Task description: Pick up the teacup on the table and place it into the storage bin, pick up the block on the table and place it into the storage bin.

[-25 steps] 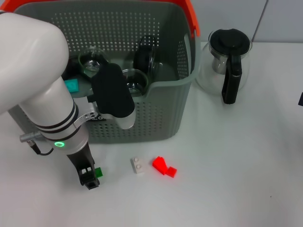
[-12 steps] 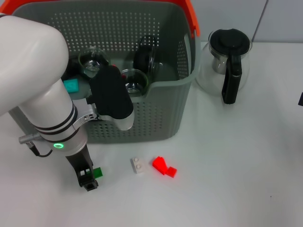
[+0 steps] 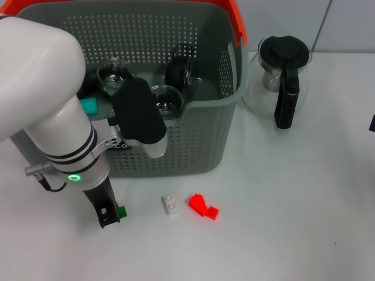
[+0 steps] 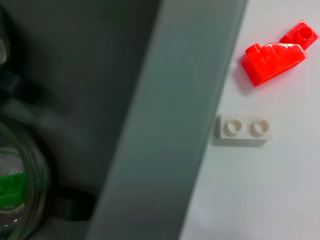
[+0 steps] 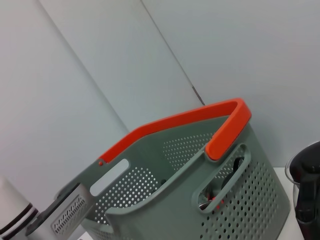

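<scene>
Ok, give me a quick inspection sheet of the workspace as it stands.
Surface: white table, no spills seen.
Job's things: grey storage bin with orange handle holds glass teacups and a teal block; green block, white block, red blocks lie in front of it.
Clutter: glass pot with black lid beside the bin.
Grippers: left gripper down at the green block, grip unclear; right gripper not in view.
Cables: short black cable on the left arm.
Surroundings: plain wall panels.

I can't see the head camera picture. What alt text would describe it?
The robot's left gripper reaches down to a small green block on a white table, in front of a grey storage bin holding glass teacups. White and red blocks lie nearby.
</scene>
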Robot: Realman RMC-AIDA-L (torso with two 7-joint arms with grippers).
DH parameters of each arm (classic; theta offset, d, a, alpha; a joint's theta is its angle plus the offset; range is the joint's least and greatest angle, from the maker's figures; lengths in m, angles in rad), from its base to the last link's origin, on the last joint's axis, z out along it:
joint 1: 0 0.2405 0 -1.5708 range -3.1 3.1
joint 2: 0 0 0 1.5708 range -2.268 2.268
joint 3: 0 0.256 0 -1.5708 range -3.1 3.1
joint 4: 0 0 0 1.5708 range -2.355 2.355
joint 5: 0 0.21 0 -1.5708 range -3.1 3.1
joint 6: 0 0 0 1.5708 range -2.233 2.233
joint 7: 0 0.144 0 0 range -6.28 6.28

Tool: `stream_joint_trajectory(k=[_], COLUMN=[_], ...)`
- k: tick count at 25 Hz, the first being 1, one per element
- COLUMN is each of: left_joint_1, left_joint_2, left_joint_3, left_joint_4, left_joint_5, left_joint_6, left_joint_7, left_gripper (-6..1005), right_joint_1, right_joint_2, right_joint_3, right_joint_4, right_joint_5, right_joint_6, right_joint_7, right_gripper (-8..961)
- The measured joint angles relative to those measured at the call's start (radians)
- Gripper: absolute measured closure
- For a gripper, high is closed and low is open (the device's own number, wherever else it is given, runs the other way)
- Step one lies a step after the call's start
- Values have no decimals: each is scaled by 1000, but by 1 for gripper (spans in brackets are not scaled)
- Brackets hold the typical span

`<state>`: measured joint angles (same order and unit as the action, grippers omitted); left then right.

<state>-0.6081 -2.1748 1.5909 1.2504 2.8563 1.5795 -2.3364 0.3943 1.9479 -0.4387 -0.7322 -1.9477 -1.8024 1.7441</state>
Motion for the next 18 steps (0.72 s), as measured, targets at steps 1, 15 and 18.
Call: stream_joint_trajectory(k=[1, 15, 18], left_joint_1=[-2, 0, 2], left_joint_2=[0, 0, 1], left_joint_3=[0, -7, -25], left_joint_4=[-2, 104, 198], left_joint_5=[0, -6, -14], left_joint_6=[0, 96, 201], left_joint_7=[-1, 1, 12], left_gripper=[724, 887, 891], right_joint_1=[0, 0, 0], right_joint_2=[-1, -3, -4], right_joint_3=[0, 0, 0], right_joint_4=[2, 4, 4], right_joint_5=[0, -1, 0], right_joint_6=[0, 0, 0], right_joint_7=[0, 0, 0], right_gripper=[132, 132, 132])
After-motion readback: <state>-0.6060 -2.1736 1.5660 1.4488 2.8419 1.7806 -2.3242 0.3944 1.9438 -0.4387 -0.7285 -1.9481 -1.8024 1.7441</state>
